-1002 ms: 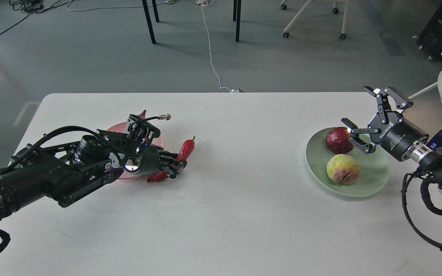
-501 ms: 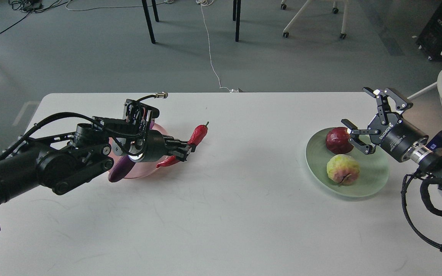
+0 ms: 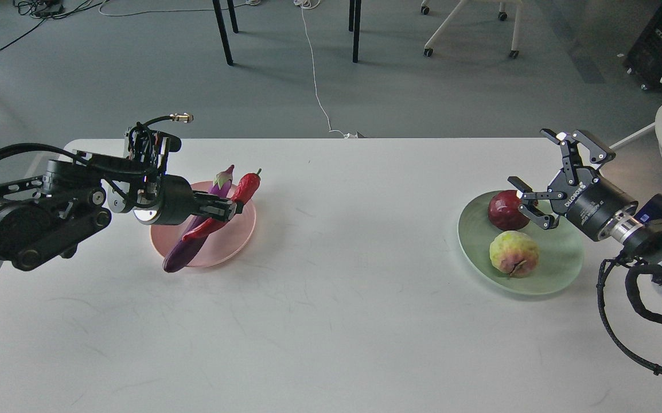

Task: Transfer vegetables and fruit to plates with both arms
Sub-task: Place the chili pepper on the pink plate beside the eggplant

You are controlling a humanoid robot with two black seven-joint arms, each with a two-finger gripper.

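My left gripper point(image 3: 225, 207) is shut on the red chili pepper point(image 3: 245, 188) and holds it over the pale pink plate point(image 3: 238, 236). The purple eggplant point(image 3: 185, 251) lies across that plate, its near end past the rim. At the right, the dark red pomegranate point(image 3: 503, 210) and the yellow-green fruit point(image 3: 513, 253) sit on the pale green plate point(image 3: 560, 258). My right gripper point(image 3: 543, 175) is open and empty, just above and beside the pomegranate.
The white table point(image 3: 331, 321) runs from edge to edge. Behind it on the grey floor are black table legs point(image 3: 223, 31), a white cable point(image 3: 316, 86) and a wheeled chair base point(image 3: 468, 28).
My left gripper lifted the chili off the table and carried it back and left, over the pink plate. The eggplant is now uncovered. The right arm barely moved.
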